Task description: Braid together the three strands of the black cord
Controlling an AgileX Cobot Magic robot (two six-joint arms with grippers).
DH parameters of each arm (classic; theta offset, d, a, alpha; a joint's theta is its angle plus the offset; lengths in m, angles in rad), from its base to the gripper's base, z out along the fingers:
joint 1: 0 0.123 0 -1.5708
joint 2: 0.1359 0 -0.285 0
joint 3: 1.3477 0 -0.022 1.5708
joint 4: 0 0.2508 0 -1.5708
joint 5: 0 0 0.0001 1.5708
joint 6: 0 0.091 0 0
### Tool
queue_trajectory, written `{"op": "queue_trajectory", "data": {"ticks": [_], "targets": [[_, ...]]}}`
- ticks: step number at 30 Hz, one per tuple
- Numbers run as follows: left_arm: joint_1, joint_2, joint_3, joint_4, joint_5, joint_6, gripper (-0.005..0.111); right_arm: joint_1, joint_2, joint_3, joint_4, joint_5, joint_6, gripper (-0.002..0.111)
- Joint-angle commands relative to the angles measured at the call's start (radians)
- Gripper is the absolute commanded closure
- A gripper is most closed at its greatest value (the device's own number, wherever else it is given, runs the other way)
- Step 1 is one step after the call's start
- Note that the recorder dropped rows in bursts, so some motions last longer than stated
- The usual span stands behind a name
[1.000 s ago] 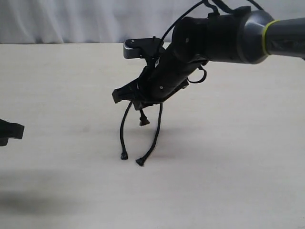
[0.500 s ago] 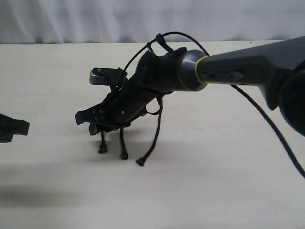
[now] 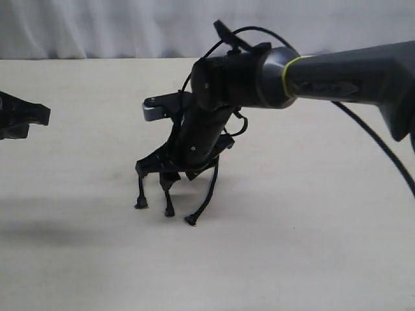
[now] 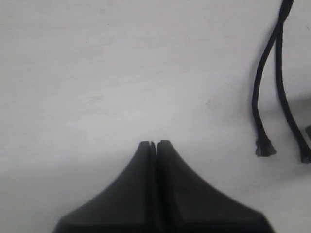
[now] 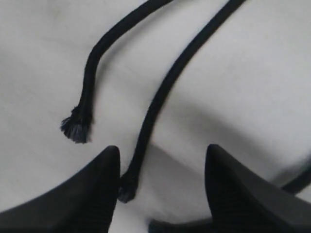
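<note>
Pale tabletop (image 3: 292, 259); right pincer (image 5: 163, 147) spread, hiding much of the black cord (image 3: 211, 191); left pincer (image 4: 153, 143) clenched.

There is one cord (image 3: 211, 189) with three strands (image 3: 168, 197), each ending in one flared tip, plus two grippers, left (image 4: 153, 144) and right (image 5: 163, 148), over one tabletop (image 3: 311, 253).

Black strands (image 3: 211, 189) on a pale beige table (image 3: 311, 253).
</note>
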Motion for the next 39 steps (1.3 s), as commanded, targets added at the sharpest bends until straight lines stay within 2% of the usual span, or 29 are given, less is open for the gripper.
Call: {"op": "queue_trajectory", "data": {"ticks": [1,5,8,9,10,13,15,19,24,27,29,32,35,39], "targets": [[-0.005,0.048,-0.024,-0.003,0.007,0.016,0.107,0.045,0.038,-0.001,-0.028,-0.017,0.050,0.061],[-0.005,0.056,-0.024,-0.010,-0.004,0.018,0.107,0.071,0.065,-0.001,-0.056,-0.029,0.076,0.072],[-0.005,0.057,-0.024,-0.011,-0.008,0.018,0.107,0.081,0.075,-0.001,-0.101,-0.016,0.078,0.089],[-0.005,0.057,-0.024,-0.011,-0.008,0.018,0.107,0.083,0.075,-0.001,-0.145,-0.001,0.094,0.101],[-0.005,0.057,-0.024,-0.010,-0.010,0.018,0.107,0.083,0.073,-0.003,-0.181,0.013,0.128,0.104],[-0.006,0.057,-0.024,-0.010,-0.018,0.034,0.107,0.083,0.027,-0.028,-0.279,0.067,0.202,0.104],[-0.031,0.067,-0.024,-0.011,-0.051,0.047,0.107,0.073,-0.019,-0.035,-0.324,0.095,0.215,0.104],[-0.137,0.143,-0.026,-0.035,-0.082,0.069,0.107,-0.012,-0.036,-0.033,-0.329,0.169,0.236,0.104],[-0.280,0.273,-0.026,-0.068,-0.189,0.097,0.107,-0.137,-0.036,-0.026,-0.194,0.212,0.109,0.104],[-0.363,0.340,-0.026,-0.191,-0.263,0.234,0.107,-0.218,-0.036,-0.026,-0.106,0.253,0.025,0.104],[-0.406,0.383,-0.035,-0.340,-0.299,0.286,0.107,-0.269,-0.034,-0.026,-0.066,0.264,-0.003,0.104],[-0.442,0.453,-0.091,-0.459,-0.260,0.371,0.106,-0.308,-0.036,-0.026,-0.048,0.276,-0.011,0.103],[-0.465,0.515,-0.188,-0.489,-0.173,0.399,0.095,-0.316,-0.036,-0.026,-0.061,0.288,-0.024,0.094],[-0.493,0.583,-0.298,-0.489,-0.107,0.399,0.075,-0.317,-0.036,-0.033,-0.061,0.293,-0.028,0.069]]}}
